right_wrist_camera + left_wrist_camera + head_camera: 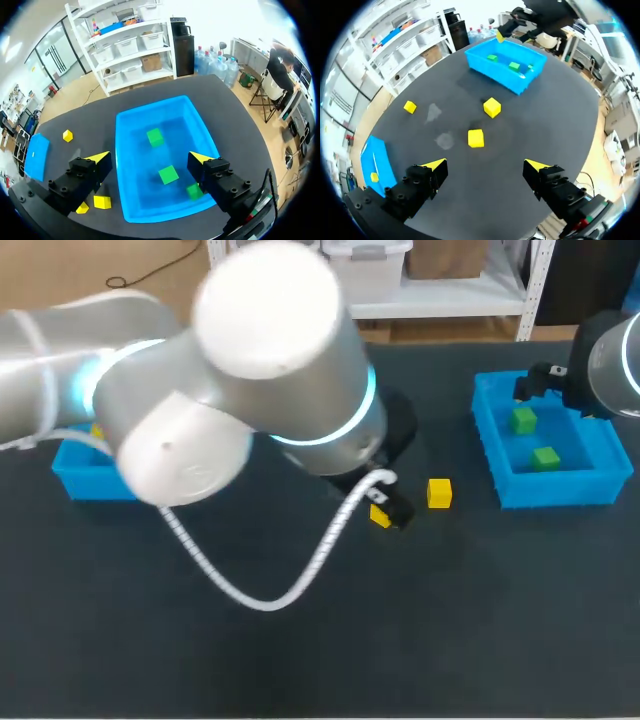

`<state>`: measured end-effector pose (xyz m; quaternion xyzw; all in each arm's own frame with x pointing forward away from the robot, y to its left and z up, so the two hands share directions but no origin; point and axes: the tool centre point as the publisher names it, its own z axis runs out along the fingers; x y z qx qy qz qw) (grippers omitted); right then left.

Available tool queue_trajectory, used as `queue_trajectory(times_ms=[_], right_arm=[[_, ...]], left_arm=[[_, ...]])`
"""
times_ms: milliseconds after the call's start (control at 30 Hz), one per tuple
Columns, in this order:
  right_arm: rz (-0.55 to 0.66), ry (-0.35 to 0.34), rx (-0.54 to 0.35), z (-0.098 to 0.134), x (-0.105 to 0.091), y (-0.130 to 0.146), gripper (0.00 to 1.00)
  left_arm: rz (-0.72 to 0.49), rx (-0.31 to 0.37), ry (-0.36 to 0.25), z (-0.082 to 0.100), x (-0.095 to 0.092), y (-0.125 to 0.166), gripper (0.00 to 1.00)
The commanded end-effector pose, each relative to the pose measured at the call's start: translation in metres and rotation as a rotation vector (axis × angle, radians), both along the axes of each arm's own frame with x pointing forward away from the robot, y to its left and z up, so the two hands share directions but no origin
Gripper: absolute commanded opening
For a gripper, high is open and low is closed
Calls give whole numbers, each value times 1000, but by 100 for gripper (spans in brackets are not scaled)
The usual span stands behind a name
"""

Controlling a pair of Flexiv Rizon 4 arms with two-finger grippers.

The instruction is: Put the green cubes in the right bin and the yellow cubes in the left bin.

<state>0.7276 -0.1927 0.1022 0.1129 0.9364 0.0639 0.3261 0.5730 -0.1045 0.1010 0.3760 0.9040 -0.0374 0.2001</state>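
Hovering our left gripper (485, 165), jaws spread and empty, just short of the nearest yellow cube (475, 138) on the table (555, 130) (small, rigid, likely light), we are judging its flat opposite faces the surest hold.

Table (480, 620) top looks matt black and pretty smooth. The right bin (140, 175) is shiny blue plastic, kinda glossy inside. The yellow cube (439, 493) and green cubes (168, 174) look plain matt. The left arm (270, 360) has a smooth satin silver shell, plus a ribbed white hose (300, 585).
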Motion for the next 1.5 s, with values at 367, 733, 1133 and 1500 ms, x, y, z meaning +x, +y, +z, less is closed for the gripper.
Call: queue_trajectory(times_ms=[367, 733, 1133, 1500], right_arm=[[-2, -10, 1, -1, -2, -1, 100], [-2, -10, 1, -1, -2, -1, 100], [-2, -10, 1, -1, -2, -1, 100], [-2, -10, 1, -1, -2, -1, 100]], left_arm=[[129, 100, 54, -59, 37, -6, 100], [165, 131, 64, -87, 56, -16, 100], [206, 136, 127, -101, 59, -21, 0], [227, 88, 180, -102, 66, -15, 0]])
